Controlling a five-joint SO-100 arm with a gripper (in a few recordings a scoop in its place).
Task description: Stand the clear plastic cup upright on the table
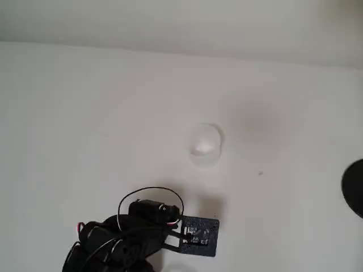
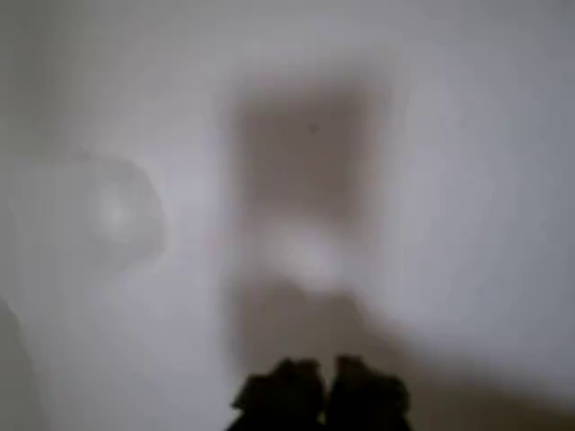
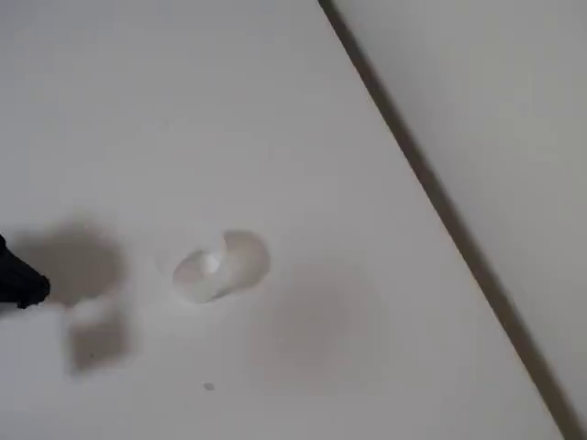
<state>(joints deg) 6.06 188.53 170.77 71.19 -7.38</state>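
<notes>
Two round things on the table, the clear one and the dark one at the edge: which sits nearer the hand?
The clear plastic cup, faint and whitish mid-table, just beyond the hand. The dark round object sits farther off, cut by the overhead view's right edge.

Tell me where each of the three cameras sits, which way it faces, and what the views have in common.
Overhead view: above the table, looking down; the arm and its gripper enter from the bottom edge.
Wrist view: rides on the arm, aimed down at the table; dark blurred fingertips at the bottom.
Fixed view: raised, angled across the table toward its far edge; a dark gripper tip at the left edge.
Shared: all three show the clear plastic cup, apart from the gripper.
</notes>
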